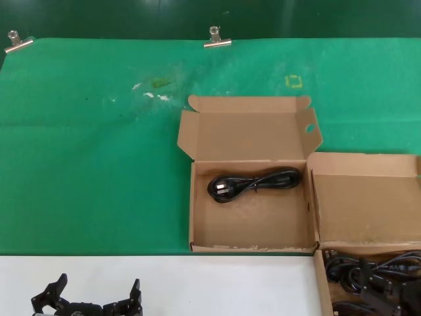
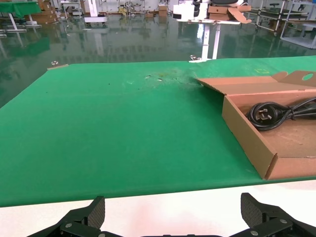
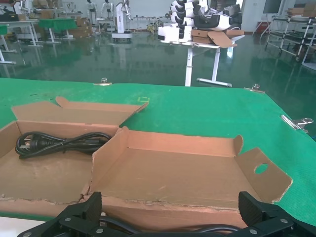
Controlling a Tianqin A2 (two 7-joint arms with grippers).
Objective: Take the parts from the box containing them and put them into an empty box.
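Green matting covers the bench (image 1: pixel 85 171); the remaining cords (image 1: pixel 368 280) lie heaped in the near-right box (image 1: pixel 320 283), directly under my right gripper (image 3: pixel 168 222), spread wide and empty. One cord (image 1: pixel 253 184) lies crosswise in the middle box (image 1: pixel 195 210). Left gripper (image 1: pixel 89 303) waits open, farther off.

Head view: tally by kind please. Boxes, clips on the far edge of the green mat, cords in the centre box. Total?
Cardboard boxes: 2, the centre box and the right box
Power cord in centre box: 1
Metal clips: 2
Total: 5
The right box's cords are tangled and cut off by the frame, so they are not counted.
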